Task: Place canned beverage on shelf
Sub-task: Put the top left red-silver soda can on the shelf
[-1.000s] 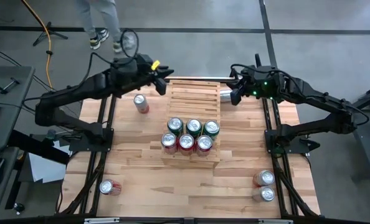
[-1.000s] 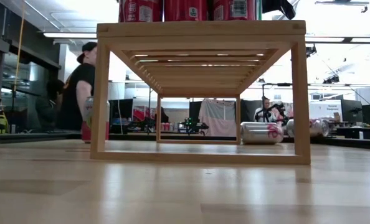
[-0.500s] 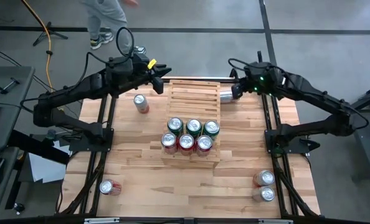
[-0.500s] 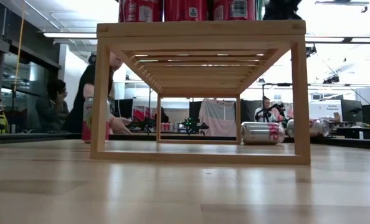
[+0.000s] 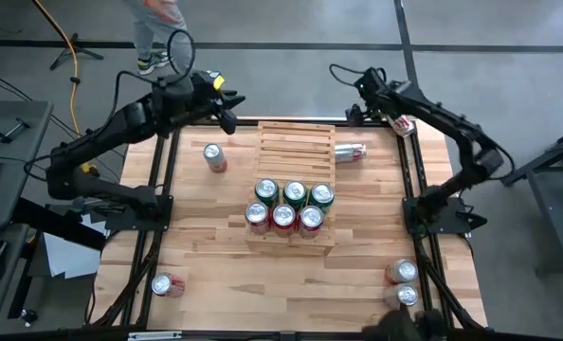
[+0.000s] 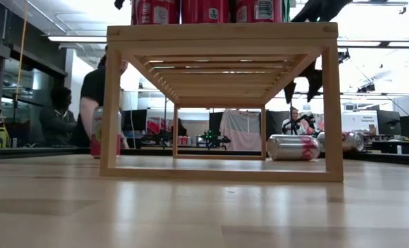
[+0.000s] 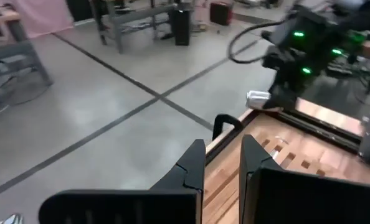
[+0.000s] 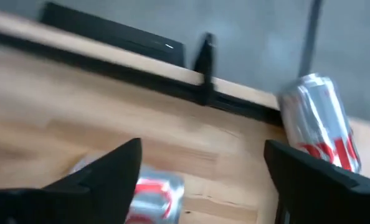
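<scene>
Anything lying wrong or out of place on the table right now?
Yes. One can lies on its side beside the shelf, on the right arm's side, and another lies tipped at the table's far edge. The right gripper hovers open above them, holding nothing.

A pale-wood slatted shelf (image 5: 295, 180) holds six silver-topped cans (image 5: 283, 206), red and green sided. The counter (image 5: 225, 265) is light striped wood with a black frame. Both arms are dark; a yellow tag (image 5: 218, 82) marks the left one.
</scene>
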`<state>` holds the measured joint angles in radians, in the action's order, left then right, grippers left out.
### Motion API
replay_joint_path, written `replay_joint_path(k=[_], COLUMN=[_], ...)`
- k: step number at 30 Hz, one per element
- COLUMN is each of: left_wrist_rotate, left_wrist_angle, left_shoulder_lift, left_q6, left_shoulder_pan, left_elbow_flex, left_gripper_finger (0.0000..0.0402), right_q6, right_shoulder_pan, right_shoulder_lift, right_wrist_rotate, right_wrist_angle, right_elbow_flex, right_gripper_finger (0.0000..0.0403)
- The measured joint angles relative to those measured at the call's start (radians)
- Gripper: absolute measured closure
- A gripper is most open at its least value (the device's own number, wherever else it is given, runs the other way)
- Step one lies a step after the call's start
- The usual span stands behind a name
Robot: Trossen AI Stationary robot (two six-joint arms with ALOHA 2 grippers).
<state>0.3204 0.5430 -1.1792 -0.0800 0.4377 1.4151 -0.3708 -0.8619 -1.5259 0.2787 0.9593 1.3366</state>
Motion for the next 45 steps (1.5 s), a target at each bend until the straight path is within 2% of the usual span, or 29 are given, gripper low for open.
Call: replay_joint_path(k=[3, 7, 13, 17, 22, 25, 29, 38, 45], left_wrist_rotate=[-0.181, -0.421, -0.702, -0.820, -0.892, -0.909, -0.915, -0.910, -0.910], left_wrist_angle=[-0.014, -0.033, -0.107, -0.131, -0.131, -0.129, -0.131, -0.146, -0.161], left_shoulder_lift=[-0.010, -0.047, -0.114, -0.153, -0.189, -0.208, -0.223, -0.232, -0.231], left_q6=[0.072, 0.136, 0.120, 0.108, 0.109, 0.120, 0.135, 0.128, 0.115], left_shoulder_pan=[0.118, 0.285, 0.502, 0.582, 0.638, 0.658, 0.675, 0.706, 0.708], left_elbow_flex=[0.000, 0.000, -0.001, 0.000, -0.001, -0.001, -0.001, -0.001, -0.031], left_gripper_finger=[0.0401, 0.0401, 0.0401, 0.0402, 0.0402, 0.0402, 0.0402, 0.0402, 0.0402], right_q6=[-0.110, -0.200, -0.320, -0.425, -0.633, -0.791, -0.906, -1.031, -1.044], right_shoulder_pan=[-0.068, -0.138, -0.203, -0.237, -0.273, -0.288, -0.298, -0.303, -0.301], right_shoulder_lift=[-0.081, -0.177, -0.298, -0.355, -0.368, -0.369, -0.369, -0.391, -0.404], right_wrist_rotate=[0.001, 0.004, 0.089, 0.132, 0.177, 0.205, 0.228, 0.357, 0.393], right_wrist_angle=[0.052, 0.090, 0.196, 0.270, 0.280, 0.277, 0.264, 0.243, 0.238], right_elbow_flex=[0.053, 0.130, 0.246, 0.310, 0.319, 0.317, 0.317, 0.318, 0.318], right_gripper_finger=[0.0053, 0.0048, 0.0048, 0.0048, 0.0048, 0.0048, 0.0048, 0.0048, 0.0048])
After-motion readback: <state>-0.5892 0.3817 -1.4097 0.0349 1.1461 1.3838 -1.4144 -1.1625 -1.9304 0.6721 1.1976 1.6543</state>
